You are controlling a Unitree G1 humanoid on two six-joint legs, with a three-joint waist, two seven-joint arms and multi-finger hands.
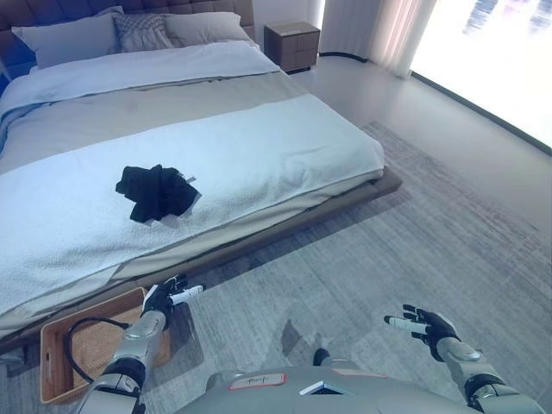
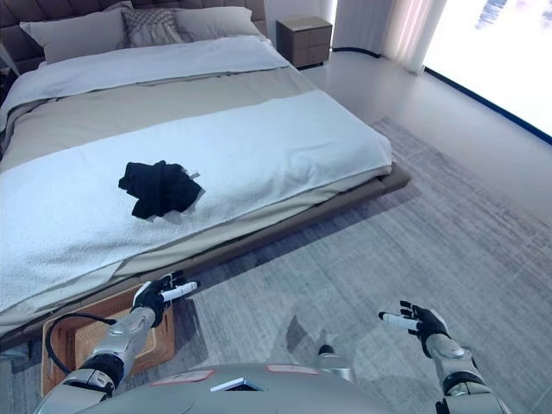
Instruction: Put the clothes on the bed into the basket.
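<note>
A crumpled black garment (image 1: 156, 193) lies on the white blanket of the bed (image 1: 259, 147), near the bed's front edge; it also shows in the right eye view (image 2: 160, 189). A wicker basket (image 1: 59, 338) stands on the rug at the lower left, beside the bed. My left hand (image 1: 168, 296) is open and empty, above the basket's right edge and below the bed's edge. My right hand (image 1: 424, 324) is open and empty over the rug at the lower right, far from the garment.
Pillows (image 1: 138, 32) lie at the head of the bed. A wooden nightstand (image 1: 292, 45) stands at the far right of the bed. A grey rug (image 1: 405, 250) covers the floor before the bed. Curtains (image 1: 379, 30) and a bright window are at the right.
</note>
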